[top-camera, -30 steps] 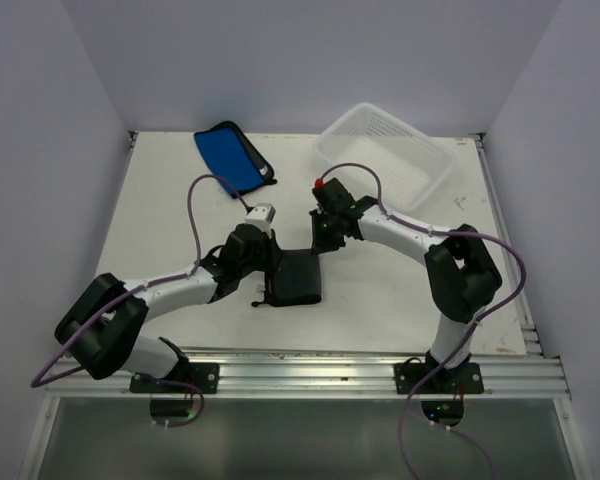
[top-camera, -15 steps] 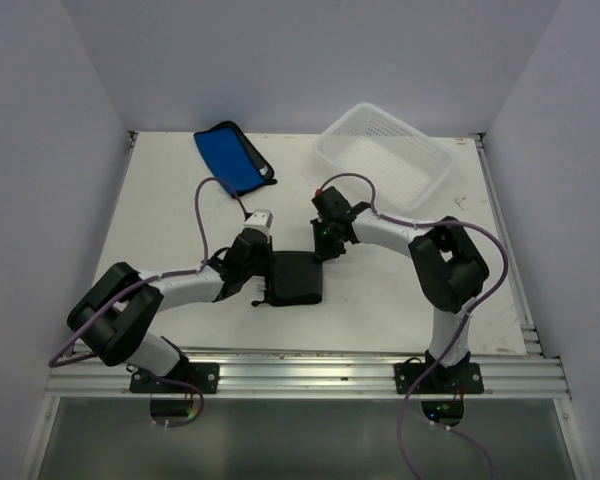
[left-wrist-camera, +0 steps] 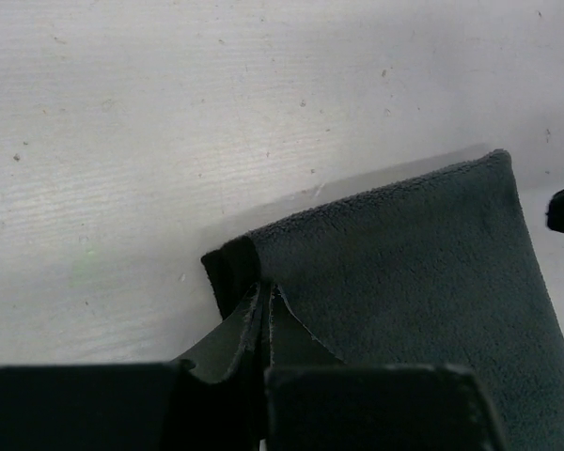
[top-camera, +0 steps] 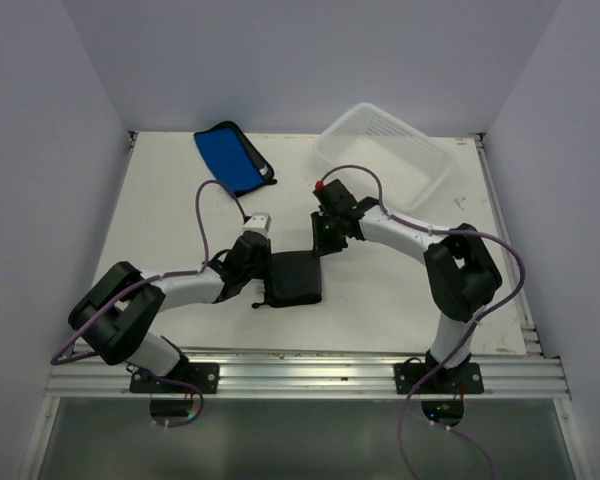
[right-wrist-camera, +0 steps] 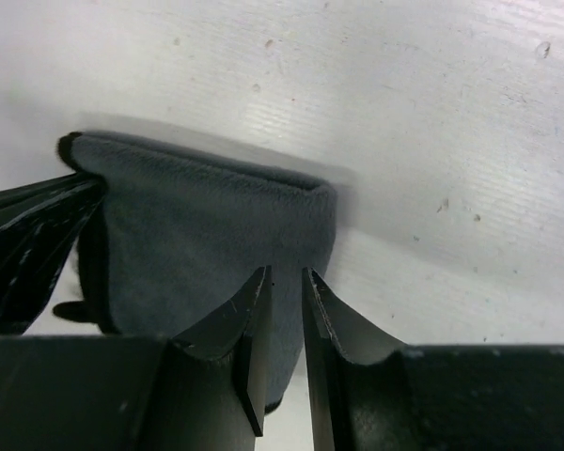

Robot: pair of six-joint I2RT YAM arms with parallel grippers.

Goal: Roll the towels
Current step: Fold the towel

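White perforated basket [top-camera: 390,150] — far-right corner, pale scuffed table [top-camera: 160,220]

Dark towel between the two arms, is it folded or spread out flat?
Folded. The dark towel is a compact block, and the right wrist view shows a thick rounded fold. Just folded, not rolled.

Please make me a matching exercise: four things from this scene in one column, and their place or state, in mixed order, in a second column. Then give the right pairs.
1. blue towel
2. dark towel
3. basket
4. left gripper

a. at the back right of the table
b. closed on a towel corner
c. at the back left
d. in the middle

Pairs: 1-c, 2-d, 3-a, 4-b
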